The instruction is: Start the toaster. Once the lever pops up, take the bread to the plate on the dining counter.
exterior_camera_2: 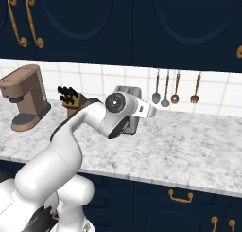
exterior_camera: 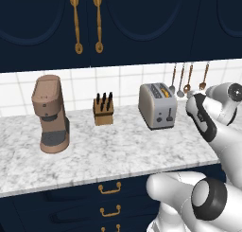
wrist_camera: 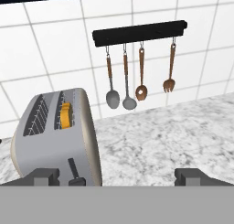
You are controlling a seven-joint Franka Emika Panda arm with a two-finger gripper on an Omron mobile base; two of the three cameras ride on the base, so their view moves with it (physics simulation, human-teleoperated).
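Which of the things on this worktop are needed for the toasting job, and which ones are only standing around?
Needed for the job:
toaster
lever
bread, sitting in a toaster slot
gripper, open, near the toaster

Only standing around:
coffee machine
knife block
hanging utensils

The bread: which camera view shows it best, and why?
The hand view: the bread sits close and clear in the toaster's slot. The left base view shows only a small golden sliver; in the right base view the arm blocks it.
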